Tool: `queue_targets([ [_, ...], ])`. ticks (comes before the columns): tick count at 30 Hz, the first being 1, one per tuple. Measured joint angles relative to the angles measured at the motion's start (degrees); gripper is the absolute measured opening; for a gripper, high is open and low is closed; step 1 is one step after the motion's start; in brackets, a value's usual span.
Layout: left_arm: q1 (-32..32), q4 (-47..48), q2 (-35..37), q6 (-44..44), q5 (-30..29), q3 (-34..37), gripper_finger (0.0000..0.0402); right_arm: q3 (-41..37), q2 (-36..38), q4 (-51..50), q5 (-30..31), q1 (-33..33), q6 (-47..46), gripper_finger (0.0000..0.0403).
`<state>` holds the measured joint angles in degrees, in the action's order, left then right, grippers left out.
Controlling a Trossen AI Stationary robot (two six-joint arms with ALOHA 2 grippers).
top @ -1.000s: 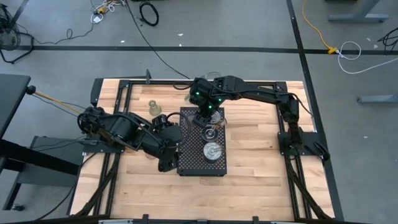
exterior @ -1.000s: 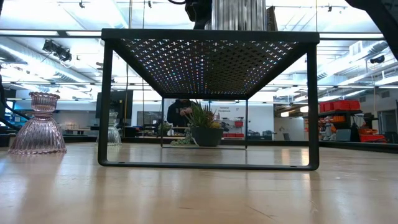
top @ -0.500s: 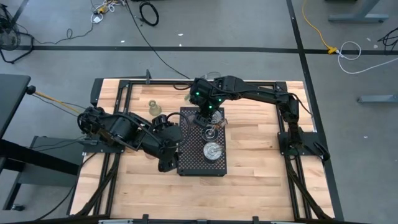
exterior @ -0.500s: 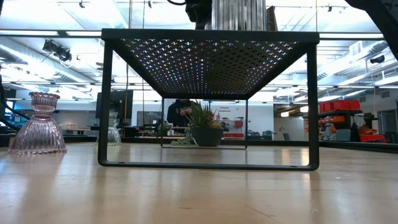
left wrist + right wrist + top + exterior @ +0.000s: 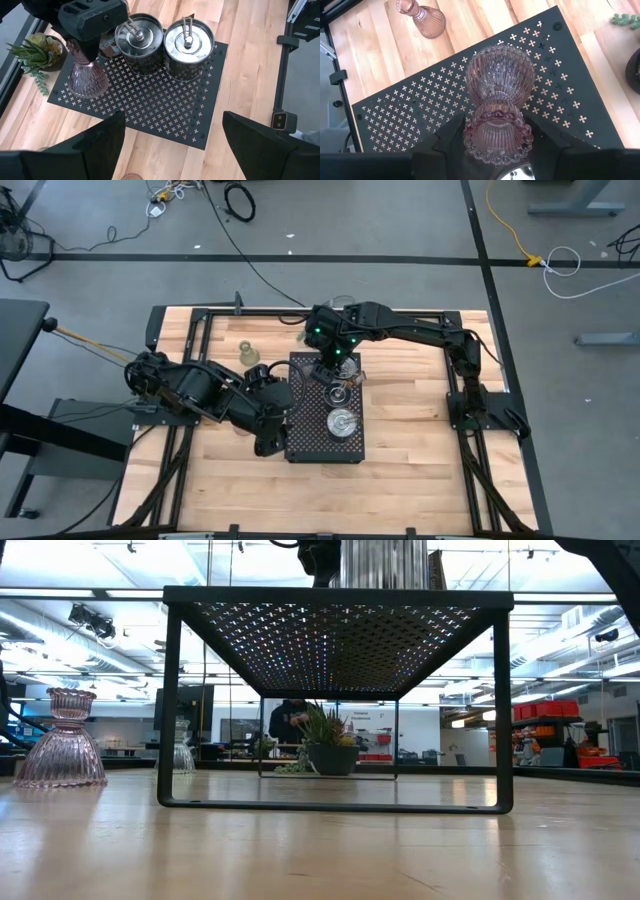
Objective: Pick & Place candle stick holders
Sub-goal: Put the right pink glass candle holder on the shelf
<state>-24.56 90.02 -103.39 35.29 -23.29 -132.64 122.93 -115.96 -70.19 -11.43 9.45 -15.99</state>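
– Since nothing seems to have shifted over the past second, what are we actually looking at?

– A hold at the placement point. The right end effector (image 5: pixel 497 145) is pinching the cup end of a ribbed pink glass candle holder (image 5: pixel 499 80), which hangs straight below it with its flared base down on the black perforated tray (image 5: pixel 420 115). Both arms and all the holders are where they were.

– So is the holder placed?

– I'd judge it set down but not released; the fingers are pressed against the glass. Letting go looks like the only step left for this one.

– And the rest?

– Three silver metal containers (image 5: pixel 139 37) stand on the tray just beside the right end effector. Another pink glass holder (image 5: pixel 422 17) waits on the tabletop (image 5: pixel 380 45), well beyond it and off the tray.

– The left arm?

– The left end effector (image 5: pixel 172 135) hovers with its fingers spread and empty, the tray lying ahead of it.
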Motion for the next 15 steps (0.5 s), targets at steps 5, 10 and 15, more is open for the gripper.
queue_targets([
  [5, 0.0, 0.0, 0.0, 0.0, 0.0, 0.0, 0.0335, 0.0, -0.02, 0.81, -1.21, 0.0, 0.01, 0.0184],
  [10, 0.0, 0.0, 0.0, 0.0, 0.0, 0.0, 0.0335, 0.0, -0.02, 0.77, -1.64, 0.0, 0.06, 0.0186],
  [15, -0.02, 0.0, 0.0, 0.0, 0.0, 0.0, 0.0335, 0.0, -0.02, 0.78, -1.63, 0.0, 0.37, 0.0179],
])
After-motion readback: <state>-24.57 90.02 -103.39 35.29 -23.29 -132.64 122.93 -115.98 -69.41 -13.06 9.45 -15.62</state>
